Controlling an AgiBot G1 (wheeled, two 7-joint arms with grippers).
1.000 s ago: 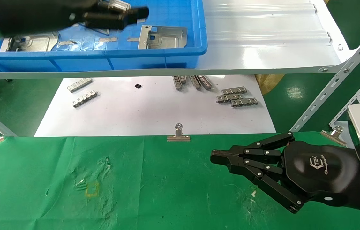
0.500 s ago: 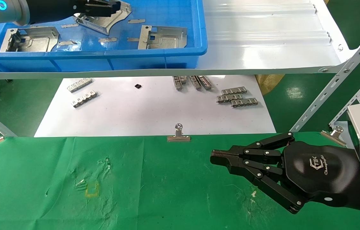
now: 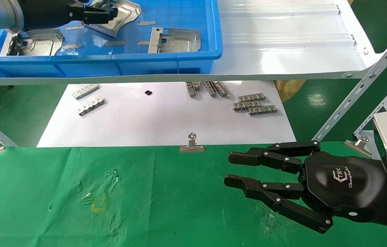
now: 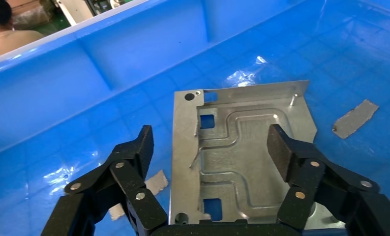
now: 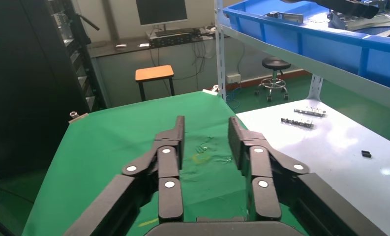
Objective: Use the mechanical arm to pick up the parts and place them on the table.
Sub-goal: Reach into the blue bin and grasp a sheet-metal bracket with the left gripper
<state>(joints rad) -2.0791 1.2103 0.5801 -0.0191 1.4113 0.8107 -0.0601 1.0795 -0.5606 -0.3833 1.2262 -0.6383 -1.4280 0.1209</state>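
Observation:
Three silvery parts lie in a blue bin: one at the left [image 3: 37,43], a tilted one at the back [image 3: 125,15] and one at the right [image 3: 176,39]. My left gripper [image 3: 111,13] is open inside the bin over the tilted part. In the left wrist view a part [image 4: 242,147] lies flat below and between the spread fingers of the left gripper [image 4: 211,137], not gripped. My right gripper [image 3: 229,169] is open and empty, well above the green table [image 3: 162,206]. It shows the same way in the right wrist view [image 5: 206,123].
The blue bin [image 3: 111,65] stands on a glossy white shelf [image 3: 282,51]. Below is a white sheet [image 3: 162,120] with small toothed strips [image 3: 255,104]. Binder clips [image 3: 191,145] hold the cloth's far edge. A slanted shelf brace [image 3: 368,85] stands at the right. Tape pieces [image 4: 355,118] lie in the bin.
My right gripper has opened from shut and stays in place. My left gripper has drawn back leftward inside the bin, over the tilted part.

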